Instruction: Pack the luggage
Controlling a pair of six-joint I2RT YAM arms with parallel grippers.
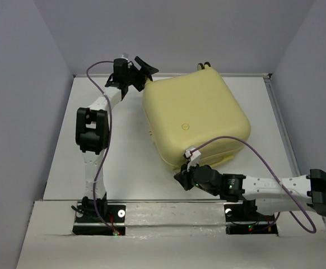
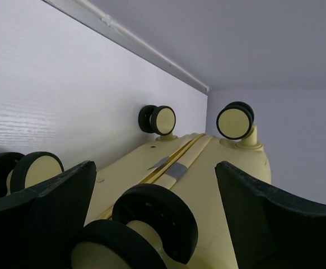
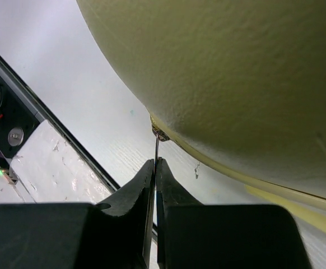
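Right pincer (image 3: pixel 155 163) sits closest to us, fingers pressed together and pinching a thin zip pull (image 3: pixel 157 147) at the near edge of the luggage (image 1: pixel 196 115). We note the luggage lying flat, zipped up, on the worktop (image 1: pixel 124 162), right of centre, its far side near the back wall. Left pincer (image 1: pixel 142 71) hovers at the far left corner, jaws spread wide, holding nothing, with the wheels (image 2: pixel 233 122) just ahead.

The luggage (image 1: pixel 194 117) lies on the table (image 1: pixel 124 168). The left gripper (image 1: pixel 142 69) sits at its far-left corner, by the wheels (image 2: pixel 166 119). The right gripper (image 1: pixel 182 176) is at its near edge, around the zip pull (image 3: pixel 157 147).
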